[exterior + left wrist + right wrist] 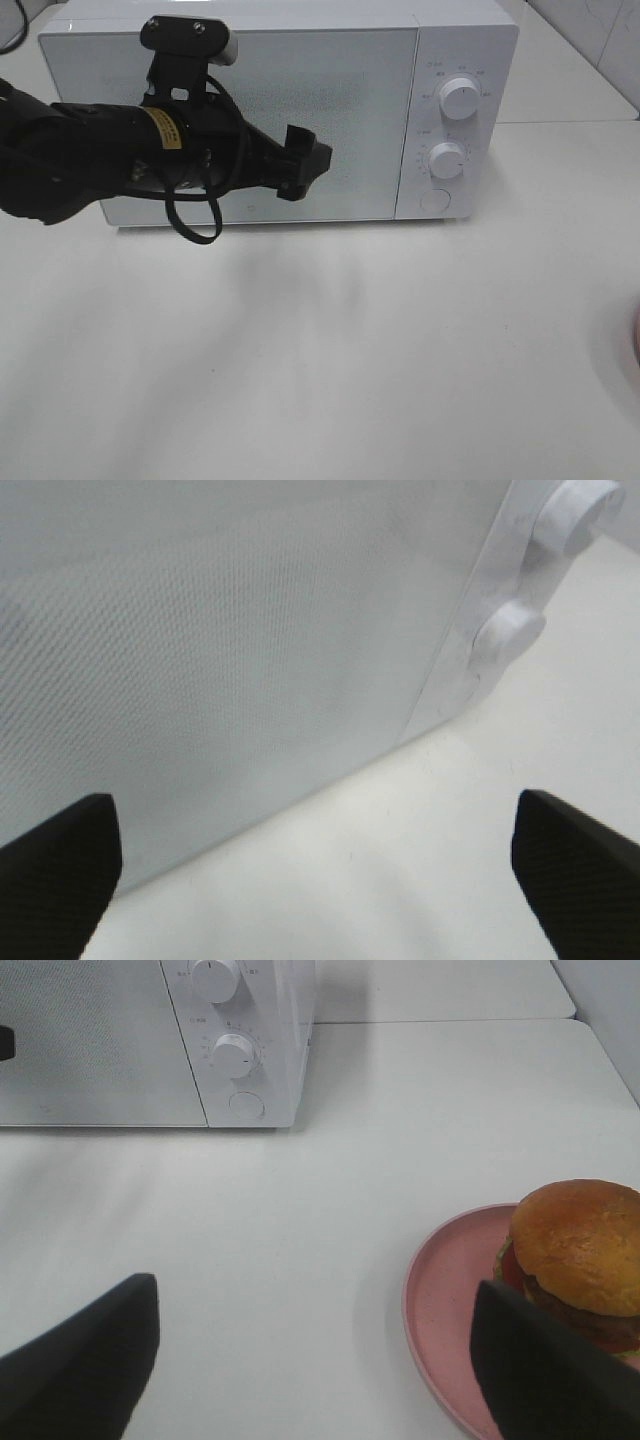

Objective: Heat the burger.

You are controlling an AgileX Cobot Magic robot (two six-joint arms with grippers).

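Note:
The burger (578,1250), with a glossy tan bun, sits on a pink plate (448,1290) in the right wrist view; in the high view only a sliver of the plate (636,338) shows at the right edge. A white microwave (330,100) stands at the back with its door shut. My left gripper (312,165) hovers in front of the door, open and empty; its fingers (60,865) frame the door in the left wrist view. My right gripper (320,1360) is open, empty, close to the plate, out of the high view.
The microwave has two knobs (459,98) and a round button (434,199) on its right panel. The white table (350,350) spreads in front of it. A seam (570,122) crosses the table at the back right.

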